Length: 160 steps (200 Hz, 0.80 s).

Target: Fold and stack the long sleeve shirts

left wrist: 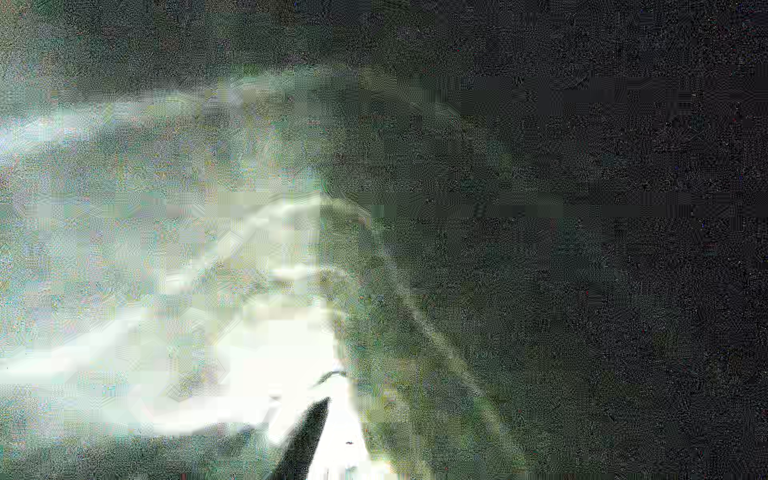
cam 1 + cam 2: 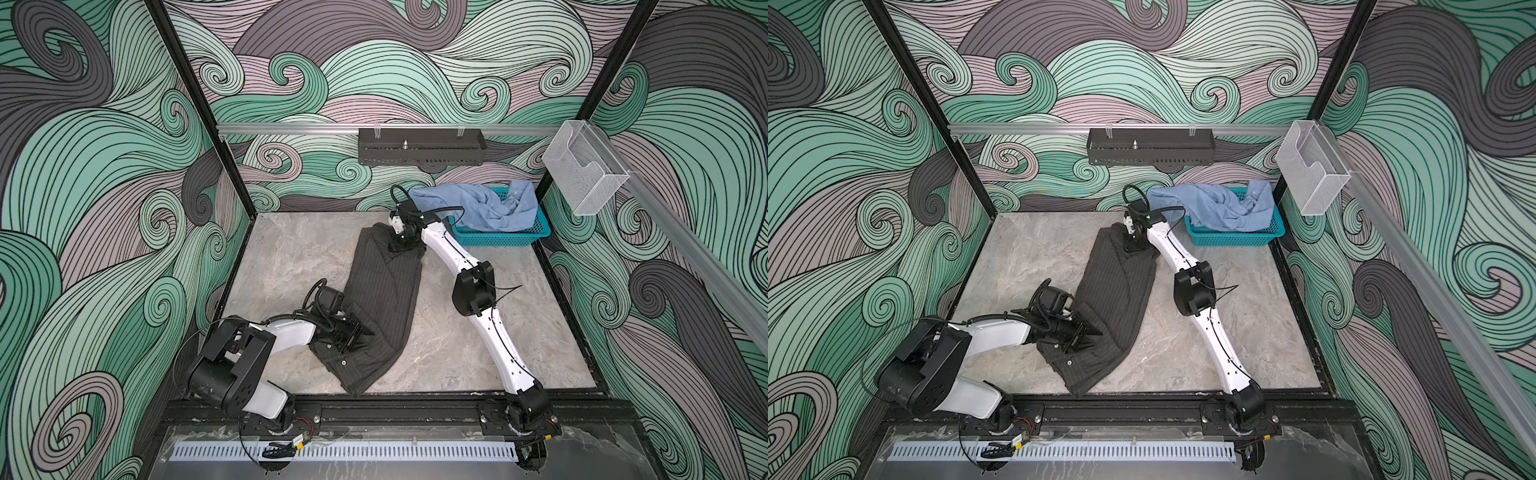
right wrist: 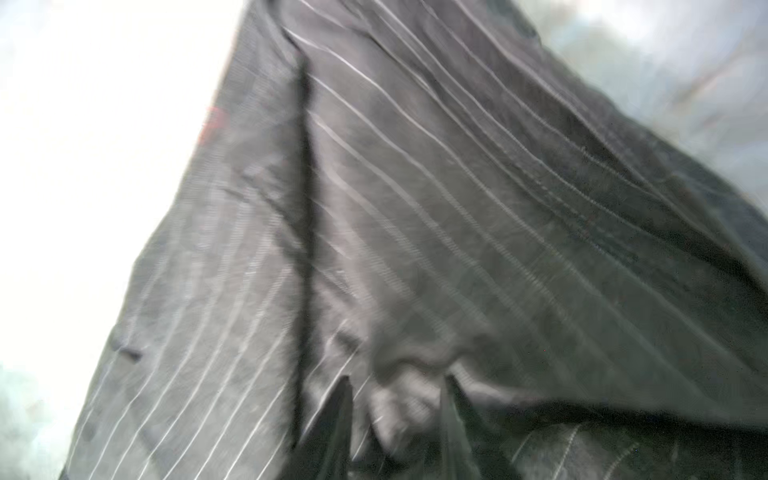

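The grey shirt (image 2: 382,299) lies folded lengthwise in the centre; the blue shirt (image 2: 478,205) sits in the far-right basket (image 2: 498,240). The left gripper (image 2: 365,338), at the near end, has its jaws apart. The right gripper (image 3: 397,399), at the far end, seems parted too, with cloth bunched between. Next, I judge: regrip 1 end and fold it across.

- In both top views you get bright, even overhead light and a sharp picture; shadows on the tabletop (image 2: 457,340) are soft and short.
- Your left wrist view is dim, grainy and blocky, with one blown-out white patch.
- Your right wrist view is blurred: the pinstriped shirt (image 3: 415,228) looks soft and the background is overexposed.
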{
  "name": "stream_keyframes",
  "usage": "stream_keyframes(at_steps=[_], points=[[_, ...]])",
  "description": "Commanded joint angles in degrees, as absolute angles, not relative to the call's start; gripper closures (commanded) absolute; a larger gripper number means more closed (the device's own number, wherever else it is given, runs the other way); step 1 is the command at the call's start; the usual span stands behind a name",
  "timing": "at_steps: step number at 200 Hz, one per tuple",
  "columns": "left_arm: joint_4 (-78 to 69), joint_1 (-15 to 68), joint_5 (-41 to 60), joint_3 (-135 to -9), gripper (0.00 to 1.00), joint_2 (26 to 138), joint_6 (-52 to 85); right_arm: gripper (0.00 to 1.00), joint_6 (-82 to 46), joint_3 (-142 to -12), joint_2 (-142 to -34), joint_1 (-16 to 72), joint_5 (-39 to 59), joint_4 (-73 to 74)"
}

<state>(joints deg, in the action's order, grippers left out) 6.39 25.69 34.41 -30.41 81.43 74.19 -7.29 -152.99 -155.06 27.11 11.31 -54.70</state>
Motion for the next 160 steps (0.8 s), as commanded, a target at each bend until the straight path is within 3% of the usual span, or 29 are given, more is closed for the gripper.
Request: stream_keyframes(at_steps=[1, 19, 45, 88, 117, 160], points=[[23.1, 25.6, 26.4, -36.4, 0.49, 73.9, 69.7, 0.55, -4.7, -149.4, -143.2, 27.4, 8.4, -54.4], [32.5, 24.8, 21.8, -41.4, 0.4, 69.2, 66.1, 0.52, -7.5, -139.6, -134.6, 27.4, 6.9, -54.4], [38.0, 22.8, 14.8, -44.5, 0.39, 66.1, 59.8, 0.5, -13.4, -121.5, -122.9, 27.7, 8.2, -54.0], [45.8, 16.6, 19.5, -49.8, 0.43, 75.5, 49.1, 0.6, -22.5, -91.4, -111.3, 28.7, 12.8, -42.7], [47.7, 14.8, 17.8, -46.9, 0.44, 76.3, 47.2, 0.66, -23.2, -88.3, -114.1, 29.9, 15.4, -40.9], [44.0, 13.4, 19.9, -35.8, 0.5, 74.7, 49.3, 0.7, -21.5, -93.7, -124.4, 30.0, 15.0, -41.4]])
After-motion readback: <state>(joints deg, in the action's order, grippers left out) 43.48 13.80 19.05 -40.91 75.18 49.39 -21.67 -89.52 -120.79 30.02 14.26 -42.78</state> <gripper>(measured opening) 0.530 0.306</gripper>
